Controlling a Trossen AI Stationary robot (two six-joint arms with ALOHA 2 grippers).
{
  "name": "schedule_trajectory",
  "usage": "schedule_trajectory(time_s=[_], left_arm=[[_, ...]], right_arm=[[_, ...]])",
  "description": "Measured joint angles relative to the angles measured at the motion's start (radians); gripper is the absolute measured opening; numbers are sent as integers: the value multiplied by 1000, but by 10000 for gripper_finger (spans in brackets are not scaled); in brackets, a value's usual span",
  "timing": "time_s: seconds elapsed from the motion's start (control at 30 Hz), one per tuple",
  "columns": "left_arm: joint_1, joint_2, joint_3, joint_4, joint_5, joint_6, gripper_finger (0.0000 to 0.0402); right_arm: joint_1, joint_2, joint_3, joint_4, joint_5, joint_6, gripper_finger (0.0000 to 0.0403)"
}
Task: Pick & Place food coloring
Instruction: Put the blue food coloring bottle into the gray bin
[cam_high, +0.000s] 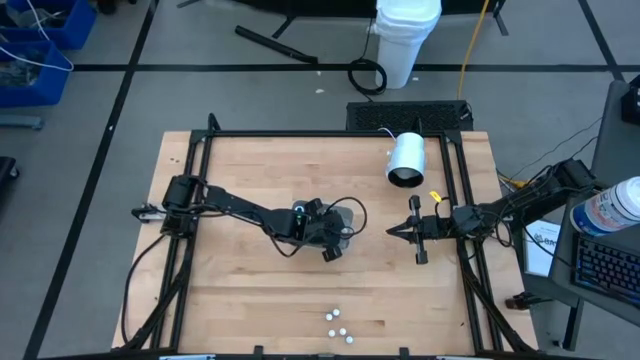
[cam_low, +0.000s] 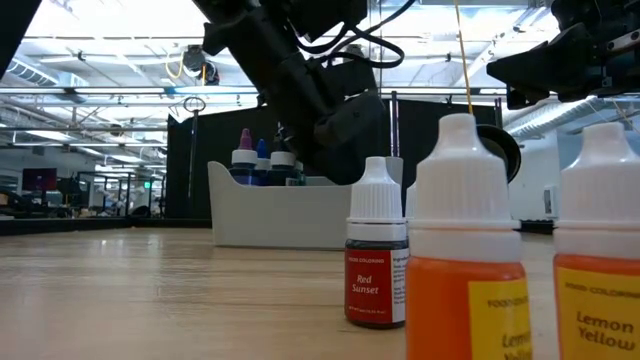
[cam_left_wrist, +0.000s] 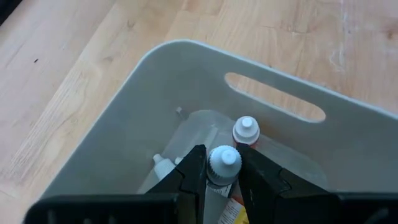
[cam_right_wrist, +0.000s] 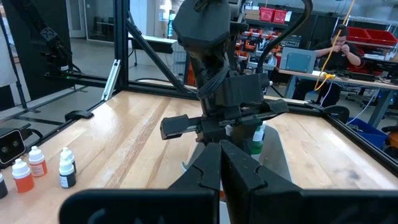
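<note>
Fingers of the left gripper (cam_left_wrist: 222, 169) clasp a food coloring bottle (cam_left_wrist: 224, 163) over the grey tray (cam_left_wrist: 186, 68) holding others, the right gripper (cam_high: 392, 230) waits clenched, and five bottles (cam_high: 338, 324) remain on the tabletop (cam_high: 240, 300).

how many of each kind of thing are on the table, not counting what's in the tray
loose bottles: 5
tray: 1
white cylinder: 1
total: 7
</note>
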Motion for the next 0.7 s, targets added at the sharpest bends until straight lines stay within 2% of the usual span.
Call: schedule_trajectory(time_s=[0.4, 0.7], left_arm=[[0, 0, 0, 0, 10, -12, 80], [0, 0, 0, 0, 10, -22, 130]], right_arm=[[0, 0, 0, 0, 0, 0, 0], [0, 0, 0, 0, 0, -2, 0]])
